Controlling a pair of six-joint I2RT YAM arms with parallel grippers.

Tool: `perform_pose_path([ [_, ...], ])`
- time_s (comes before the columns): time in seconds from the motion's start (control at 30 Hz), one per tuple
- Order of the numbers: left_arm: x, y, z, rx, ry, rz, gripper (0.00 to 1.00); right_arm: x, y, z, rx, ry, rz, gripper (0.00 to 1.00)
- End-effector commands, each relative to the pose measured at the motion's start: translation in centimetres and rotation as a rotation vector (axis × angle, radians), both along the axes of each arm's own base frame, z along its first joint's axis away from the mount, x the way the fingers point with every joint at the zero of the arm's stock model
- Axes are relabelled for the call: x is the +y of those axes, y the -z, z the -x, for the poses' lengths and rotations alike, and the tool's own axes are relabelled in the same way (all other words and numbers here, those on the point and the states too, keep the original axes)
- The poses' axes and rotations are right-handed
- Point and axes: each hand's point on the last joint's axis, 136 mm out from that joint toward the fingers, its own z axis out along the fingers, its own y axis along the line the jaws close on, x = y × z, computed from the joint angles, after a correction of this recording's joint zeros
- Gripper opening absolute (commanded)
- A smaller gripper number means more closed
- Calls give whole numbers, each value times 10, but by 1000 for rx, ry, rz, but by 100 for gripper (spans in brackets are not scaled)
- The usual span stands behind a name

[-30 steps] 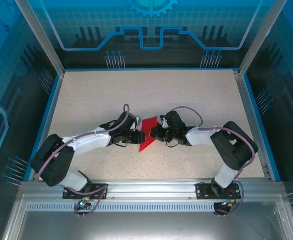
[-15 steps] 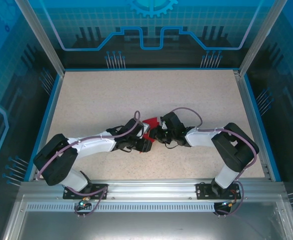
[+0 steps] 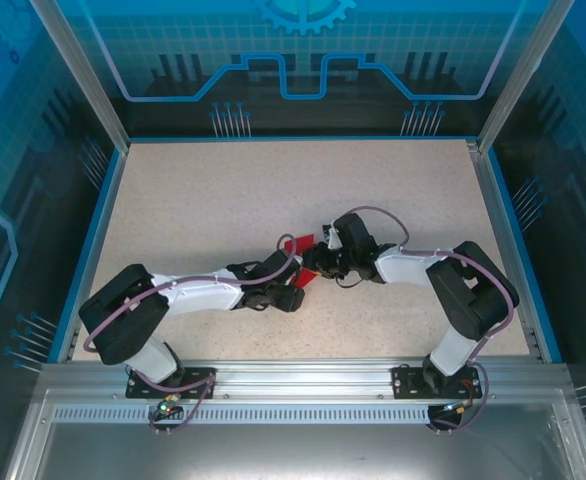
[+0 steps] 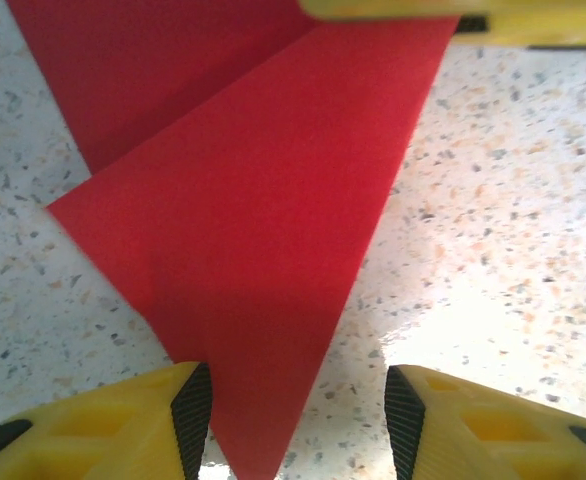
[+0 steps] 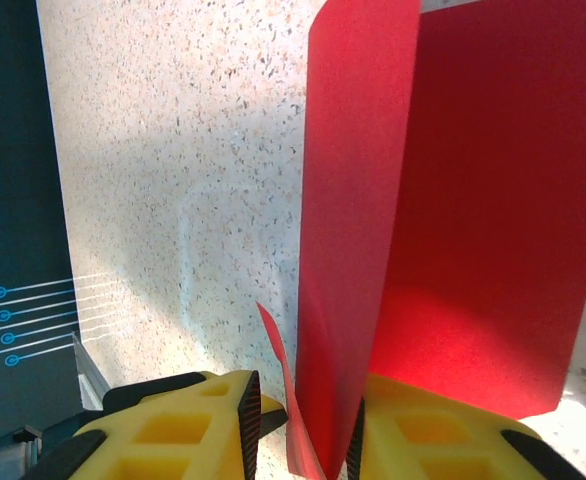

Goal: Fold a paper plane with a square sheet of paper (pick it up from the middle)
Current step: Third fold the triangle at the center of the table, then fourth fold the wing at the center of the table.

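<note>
The square sheet of paper [image 4: 243, 220] is bright red and folded into overlapping layers that taper to a point. That point lies flat on the table between the fingers of my left gripper [image 4: 298, 420], close to the left pad [image 4: 193, 420]; the jaws stand open round it. In the right wrist view the paper [image 5: 473, 220] has a flap standing upright between the jaws of my right gripper [image 5: 303, 430], leaning on the right pad with a gap to the left one. From above, both grippers [image 3: 295, 290] [image 3: 313, 262] meet over the paper [image 3: 298, 245] at mid-table.
A speckled beige table [image 3: 203, 190] with a blue raised rim [image 3: 98, 220] lies inside a glass-walled enclosure. The right gripper's yellow finger [image 4: 403, 10] shows at the top of the left wrist view. Open table lies behind and to both sides.
My left gripper has slid toward the near side, over the near part of the paper. My right gripper shifted slightly back and its jaws opened. Less red paper shows from above.
</note>
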Motion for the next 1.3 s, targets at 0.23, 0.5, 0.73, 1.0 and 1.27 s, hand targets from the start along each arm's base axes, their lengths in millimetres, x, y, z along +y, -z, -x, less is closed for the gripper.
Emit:
perform_pose_path([
  [0.23,0,-9,-14,-118,-77,-114,48,2,1,-3,33,-53,-27,29],
  [0.5,4,-11,-13,-139,-98,-137,36,1,3,-2,36,-56,-19,29],
  [0.73,6,-7,-13,-137,-102,-157,43,3,-3,-3,27,-66,-28,25],
  [1.0,2,-1,-12,-124,-90,-161,43,5,-5,-4,29,-72,-38,16],
  [1.27,1,0,-11,-128,-88,-164,43,6,-5,-5,37,-71,-35,15],
])
